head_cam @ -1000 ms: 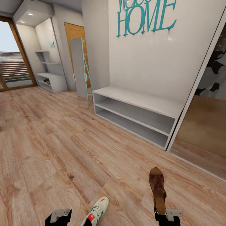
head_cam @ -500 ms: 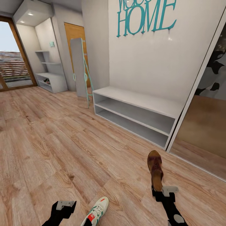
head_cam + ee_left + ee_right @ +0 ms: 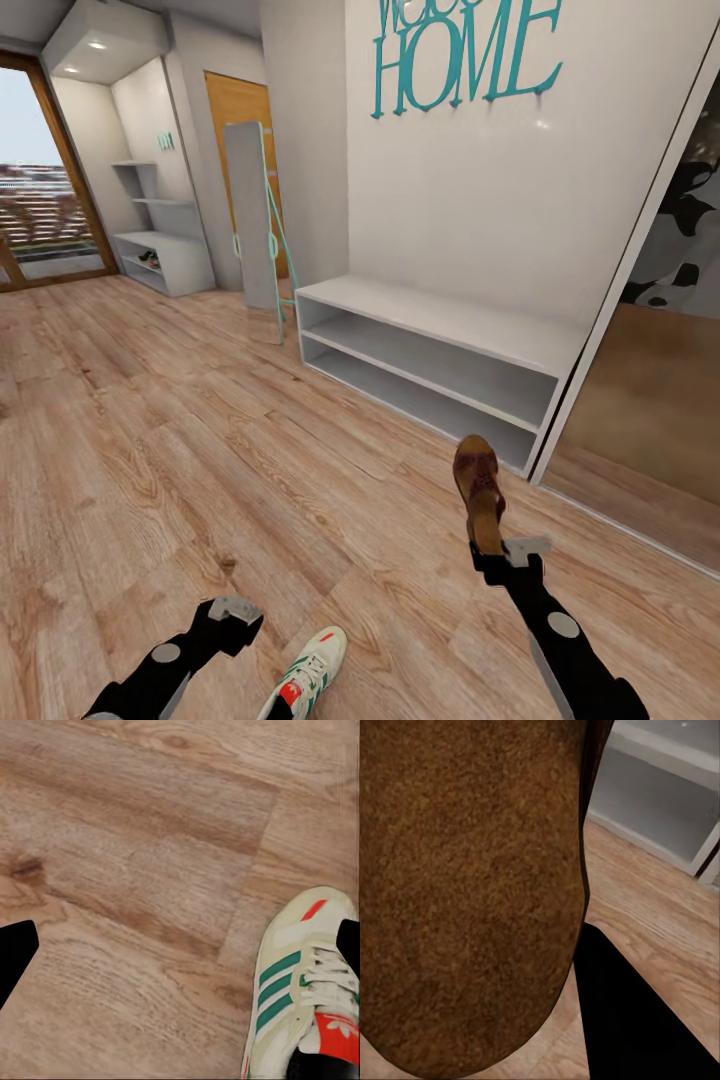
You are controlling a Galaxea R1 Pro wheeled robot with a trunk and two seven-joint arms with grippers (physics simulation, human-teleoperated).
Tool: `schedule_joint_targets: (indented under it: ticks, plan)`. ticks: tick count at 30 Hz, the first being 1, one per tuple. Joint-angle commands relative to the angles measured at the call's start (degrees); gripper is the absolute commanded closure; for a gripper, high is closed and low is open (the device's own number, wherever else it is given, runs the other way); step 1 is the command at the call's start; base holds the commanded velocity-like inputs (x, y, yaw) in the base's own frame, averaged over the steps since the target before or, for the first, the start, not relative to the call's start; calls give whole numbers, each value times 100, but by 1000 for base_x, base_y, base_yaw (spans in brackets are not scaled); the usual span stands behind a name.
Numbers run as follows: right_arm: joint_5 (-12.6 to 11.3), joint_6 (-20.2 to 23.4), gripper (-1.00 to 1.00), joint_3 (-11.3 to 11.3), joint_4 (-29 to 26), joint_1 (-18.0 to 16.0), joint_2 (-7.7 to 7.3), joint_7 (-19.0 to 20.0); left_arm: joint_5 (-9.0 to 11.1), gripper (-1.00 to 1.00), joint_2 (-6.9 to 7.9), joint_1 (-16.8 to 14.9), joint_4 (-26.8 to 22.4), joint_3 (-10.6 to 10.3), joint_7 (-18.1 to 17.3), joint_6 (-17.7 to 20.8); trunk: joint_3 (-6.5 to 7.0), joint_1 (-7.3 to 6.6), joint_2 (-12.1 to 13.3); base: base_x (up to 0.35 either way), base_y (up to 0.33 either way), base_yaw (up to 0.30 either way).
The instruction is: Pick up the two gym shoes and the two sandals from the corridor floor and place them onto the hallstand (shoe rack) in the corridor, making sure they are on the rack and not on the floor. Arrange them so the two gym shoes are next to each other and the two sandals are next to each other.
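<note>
R gripper (image 3: pixel 490 552) clamps heel of brown sandal (image 3: pixel 478 488), held off corridor floor (image 3: pixel 150 450), toe twd low grey bench (image 3: pixel 440 365). L gripper (image 3: pixel 232 615) spread, holding nothing, hovers just beside gym shoe (image 3: pixel 310 675) lying on planks. Hallstand (image 3: pixel 160 235) far off by glass door (image 3: pixel 40 190); mirror (image 3: pixel 252 215) between.

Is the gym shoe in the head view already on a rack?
No: the gym shoe lies on the wood floor beside the left gripper, away from the nearby grey bench.
</note>
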Motion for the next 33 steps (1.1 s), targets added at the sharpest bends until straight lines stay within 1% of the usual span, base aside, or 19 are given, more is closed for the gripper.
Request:
schedule_joint_targets:
  ticks: [1, 4, 8, 25, 33]
  plan:
    - [20, 18, 100, -20, -31, -2, 24, 73, -53, -100, -5, 30, 18, 47, 0, -59, -5, -1, -2, 0, 0, 0]
    - [21, 40, 100, -19, -54, -2, 40, 75, -53, -100, -5, 127, 21, 44, -3, -138, -5, -1, -2, 0, 0, 0]
    - [23, -37, 100, -13, -18, -2, 104, 5, -51, -100, -3, 249, 22, 39, -58, -9, -5, -1, -2, 0, 0, 0]
    - [24, -66, 100, -4, 1, -2, 114, -28, -51, -100, -3, 276, 14, 37, -77, 46, -5, -1, -2, -4, -2, 0]
    - [24, -67, 100, -1, 1, -2, 114, -29, -50, -100, -3, 277, 13, 39, -75, 47, -5, -1, -2, -136, -80, 0]
